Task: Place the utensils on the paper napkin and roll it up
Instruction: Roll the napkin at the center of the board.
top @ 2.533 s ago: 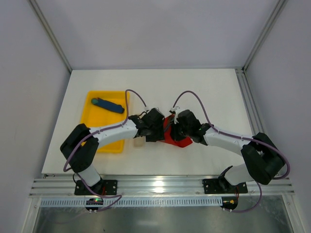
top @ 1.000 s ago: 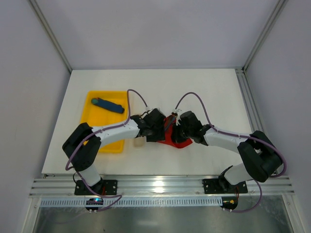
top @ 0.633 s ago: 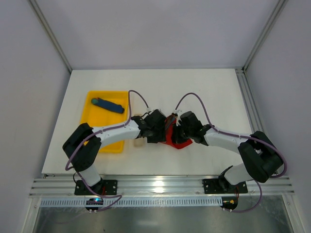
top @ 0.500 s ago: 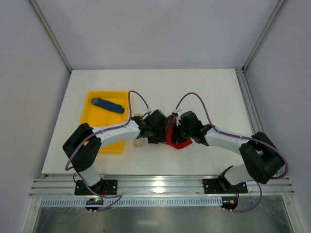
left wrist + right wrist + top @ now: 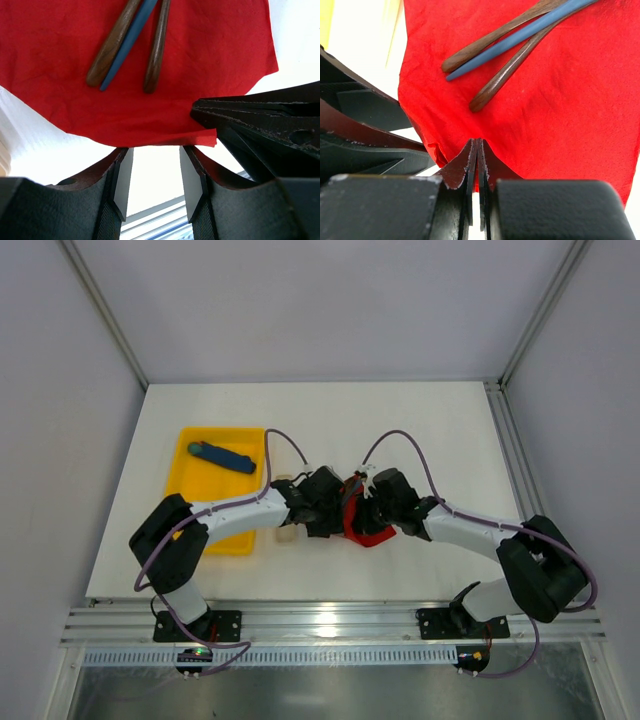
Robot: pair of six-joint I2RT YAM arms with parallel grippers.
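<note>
Left hand [image 5: 155, 170] has edged rightward against the paper napkin [image 5: 210, 60] near edge.

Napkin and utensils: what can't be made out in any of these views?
Left wrist view: the utensils run off the top edge; their far ends are unseen.
Right wrist view: same cut-off; the shut right end effector hides whether it pinches the napkin.
Top view: the left end effector and the right one cover the utensils and most of the napkin; the beige bit beside the tray is too small to identify.
</note>
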